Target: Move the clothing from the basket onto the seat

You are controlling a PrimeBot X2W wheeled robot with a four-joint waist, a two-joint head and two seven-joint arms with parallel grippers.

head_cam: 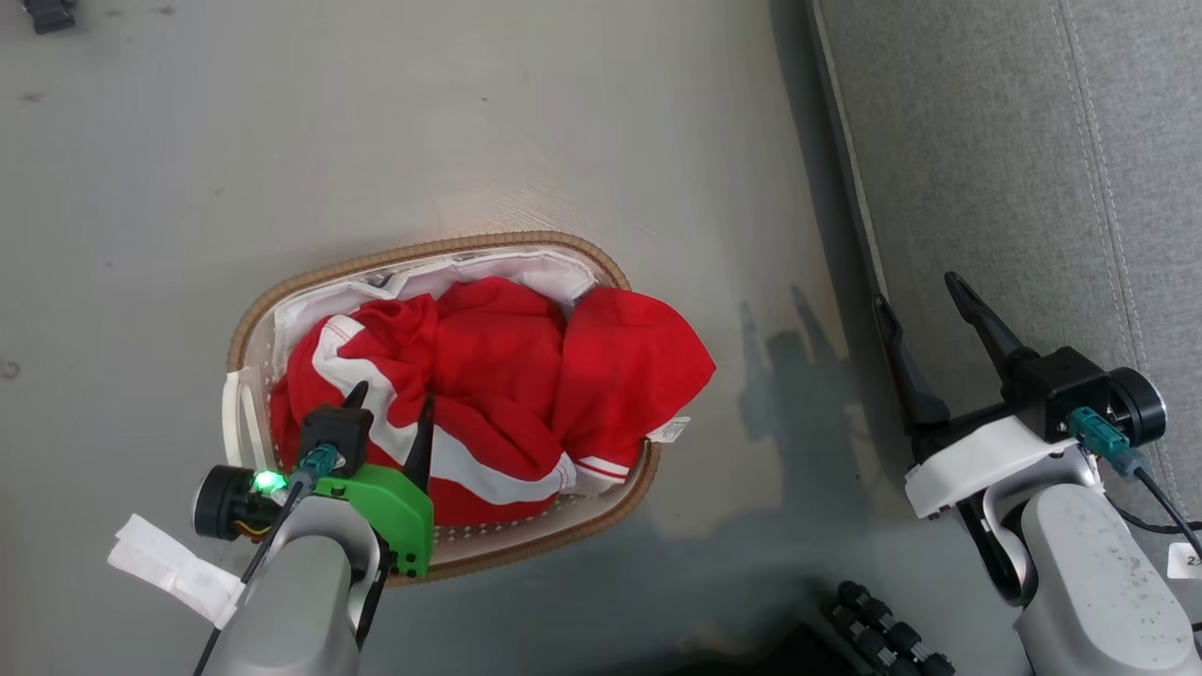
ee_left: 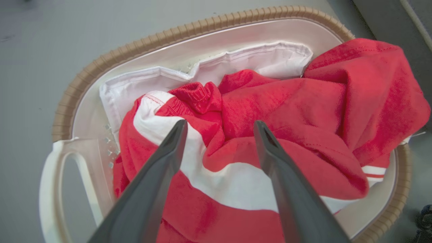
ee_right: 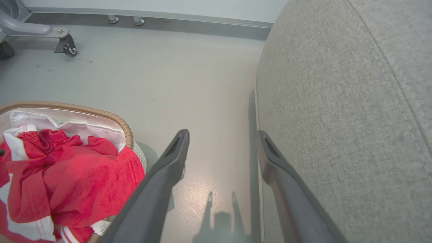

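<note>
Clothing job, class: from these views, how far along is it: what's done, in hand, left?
Done: nothing; the clothing lies in the basket, none shows on the seat. In hand: the left gripper, open, hangs over the fabric; the right gripper is open. Left: grasp, carry, place.

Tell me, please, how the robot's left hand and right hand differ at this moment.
The left hand hangs over the red clothing in the basket; the right hand is by the edge of the grey seat, away from the basket. The left hand sits on a green mount, the right hand on a white mount. Both are open and hold nothing.
</note>
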